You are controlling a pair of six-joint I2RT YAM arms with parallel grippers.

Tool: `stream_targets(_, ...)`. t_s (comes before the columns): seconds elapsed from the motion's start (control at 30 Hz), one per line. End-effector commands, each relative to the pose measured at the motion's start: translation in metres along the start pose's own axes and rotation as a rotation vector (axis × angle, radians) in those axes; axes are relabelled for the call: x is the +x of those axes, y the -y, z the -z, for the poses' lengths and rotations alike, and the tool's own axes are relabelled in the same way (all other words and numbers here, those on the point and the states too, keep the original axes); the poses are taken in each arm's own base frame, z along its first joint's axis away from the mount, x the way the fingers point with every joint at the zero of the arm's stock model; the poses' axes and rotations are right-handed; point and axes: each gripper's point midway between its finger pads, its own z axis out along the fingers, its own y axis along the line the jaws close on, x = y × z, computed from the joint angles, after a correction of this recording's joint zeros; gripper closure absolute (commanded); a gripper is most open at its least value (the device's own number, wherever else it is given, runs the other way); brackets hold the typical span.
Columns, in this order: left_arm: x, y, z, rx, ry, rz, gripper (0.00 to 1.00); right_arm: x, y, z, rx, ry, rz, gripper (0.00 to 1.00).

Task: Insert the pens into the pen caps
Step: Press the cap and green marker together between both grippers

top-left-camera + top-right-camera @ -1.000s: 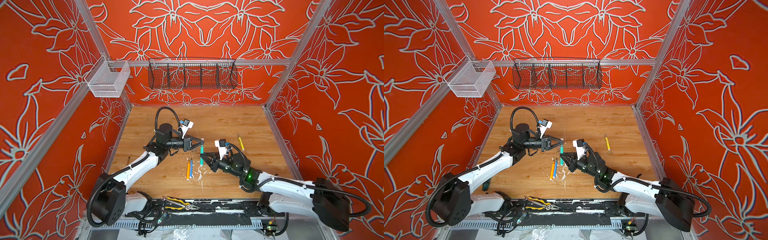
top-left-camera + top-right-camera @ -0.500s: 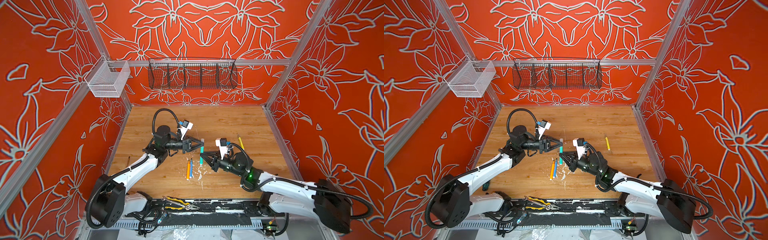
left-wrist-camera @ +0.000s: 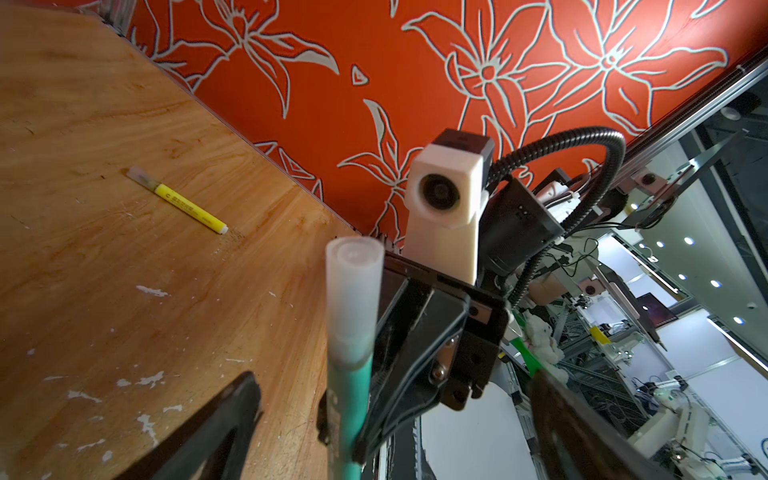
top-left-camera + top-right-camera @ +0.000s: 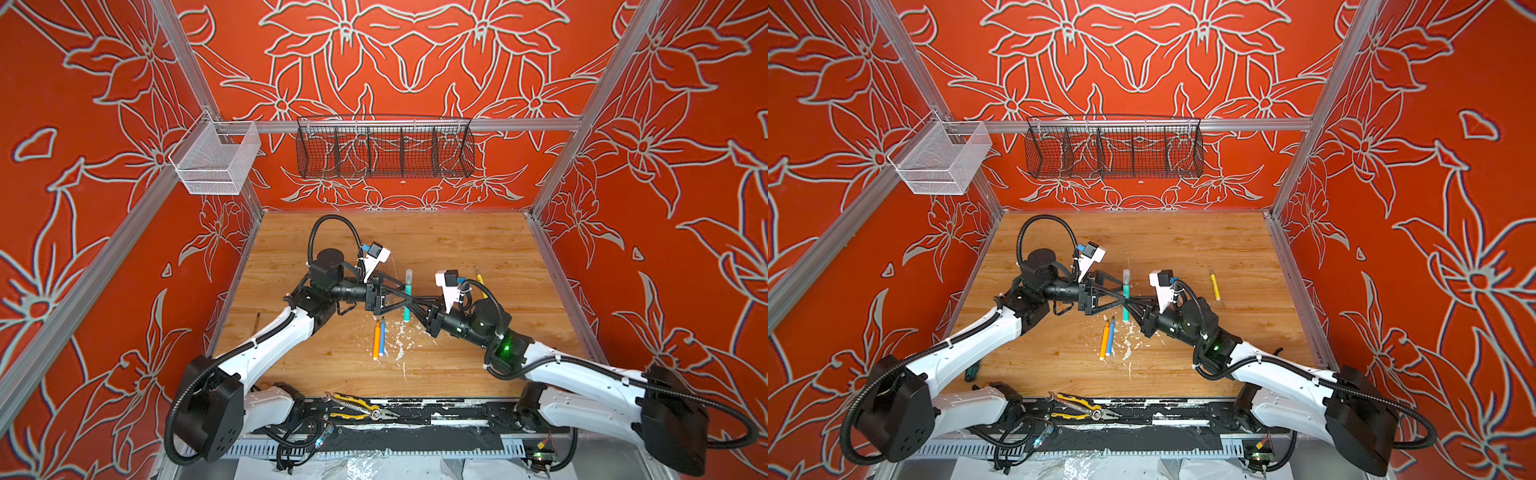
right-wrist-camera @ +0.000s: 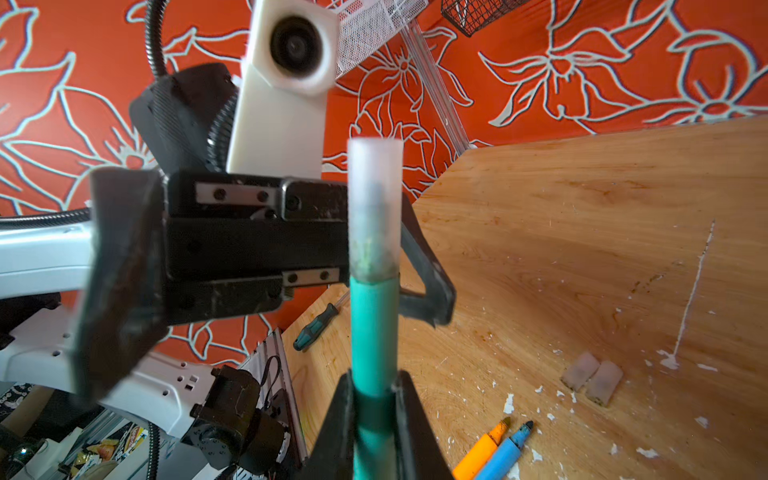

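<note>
Both top views look steeply down from high above the front edge, taking in the whole wooden counter (image 4: pixel 457 249) almost identically. The two wrist views look out from close and low over the counter, facing each other across the capped green pen (image 3: pixel 347 407), which all four views share.

I can read no text, number or brand anywhere from my station. The only marking I find is a line of dark print along the barrel of the yellow pen (image 3: pixel 189 206) in the left wrist view, too small and blurred for me to make out
</note>
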Motion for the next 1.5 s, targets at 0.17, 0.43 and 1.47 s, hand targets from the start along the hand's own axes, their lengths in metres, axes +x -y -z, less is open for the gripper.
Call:
stream_targets(0.17, -0.029, 0.003, 0.016, -0.137, 0.08, -0.113, 0.03, 0.008, -0.027, -0.006, -0.126, -0.123, 0.035, 1.0)
stream_targets(0.43, -0.029, -0.005, 0.017, -0.18, 0.079, -0.116, 0.06, 0.009, -0.041, -0.007, -0.197, -0.144, 0.024, 1.0)
stream_targets(1.47, -0.01, 0.019, 0.006, -0.032, -0.002, -0.121, 0.97, -0.048, -0.053, 0.003, -0.141, -0.022, 0.014, 1.0)
